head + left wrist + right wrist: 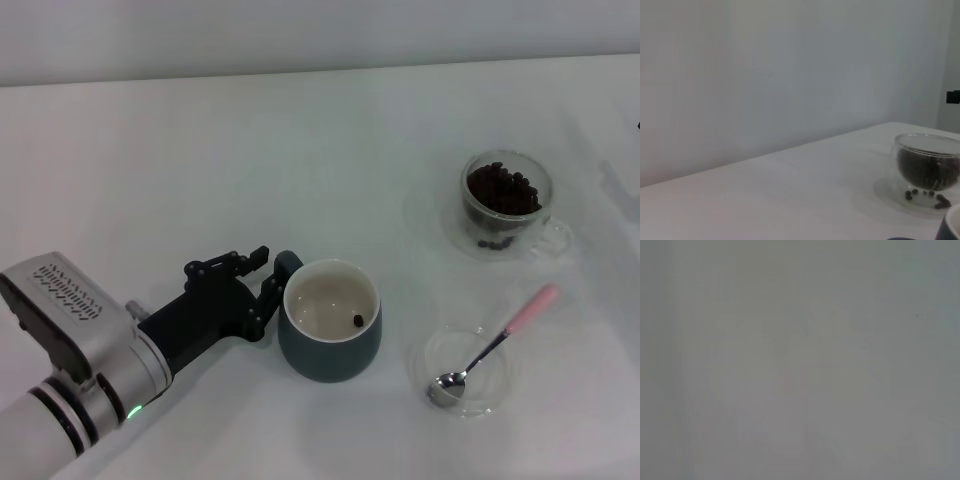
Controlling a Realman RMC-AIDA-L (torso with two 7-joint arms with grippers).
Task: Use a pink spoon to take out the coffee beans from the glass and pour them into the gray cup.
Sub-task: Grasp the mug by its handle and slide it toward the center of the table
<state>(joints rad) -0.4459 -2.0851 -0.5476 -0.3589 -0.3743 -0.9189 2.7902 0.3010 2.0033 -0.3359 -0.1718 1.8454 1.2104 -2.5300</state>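
The gray cup (330, 320) stands at the front middle of the table with one coffee bean (357, 320) on its cream inside. My left gripper (268, 272) is right beside the cup's handle (288, 264), fingers apart, tips on either side of it. The glass (506, 195) full of coffee beans (502, 188) stands at the back right; it also shows in the left wrist view (927, 162). The pink spoon (495, 340) lies in a shallow clear dish (445, 352), bowl toward me, held by nothing. My right gripper is out of view.
The glass is double-walled with a few loose beans (490, 242) in its base, also seen in the left wrist view (927, 196). The table is white, with a grey wall behind. The right wrist view shows only blank grey.
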